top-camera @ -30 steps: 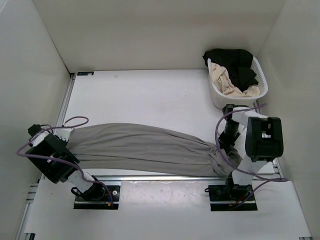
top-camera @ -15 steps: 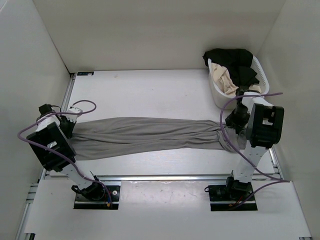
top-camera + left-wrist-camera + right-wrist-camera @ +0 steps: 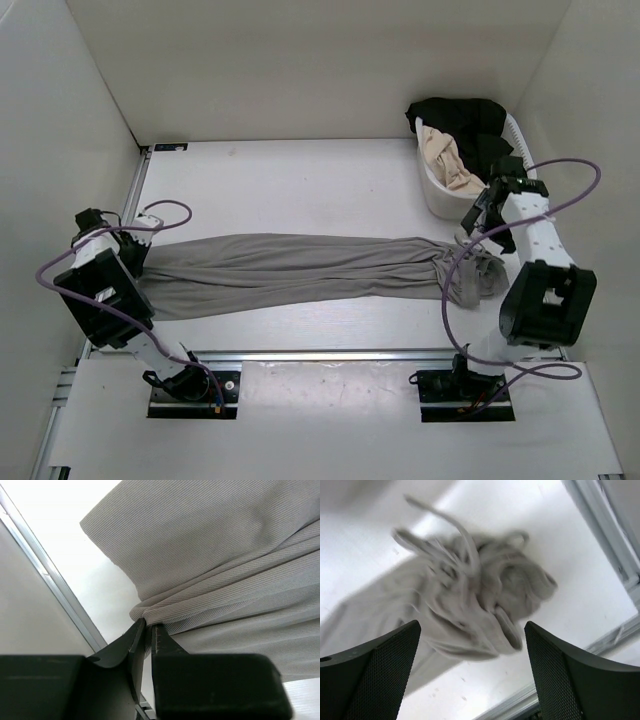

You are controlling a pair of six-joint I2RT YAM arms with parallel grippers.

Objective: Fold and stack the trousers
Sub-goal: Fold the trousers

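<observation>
The taupe-grey trousers [image 3: 300, 268] lie stretched left to right across the middle of the white table. Their right end is bunched in a heap [image 3: 470, 278]. My left gripper [image 3: 138, 256] is at the left end, low on the table. In the left wrist view its jaws [image 3: 149, 628] pinch a gathered fold of the trousers [image 3: 225, 565]. My right gripper [image 3: 480, 218] hovers above the bunched end, near the basket. Its fingers stand wide apart in the right wrist view [image 3: 471, 630], with nothing between them. The crumpled trousers end with its drawstrings [image 3: 480, 595] lies below, blurred.
A white laundry basket [image 3: 438, 198] at the back right holds a black garment [image 3: 470, 118] and a beige-cream garment [image 3: 447, 160]. White walls close the table on the left, back and right. A metal rail [image 3: 320, 352] runs along the near edge, with both arm bases in front of it.
Both arms carried the trousers away from the near rail toward mid-table. The right gripper opened, let go of the bunched end, and rose toward the basket. The left stays pinched.
</observation>
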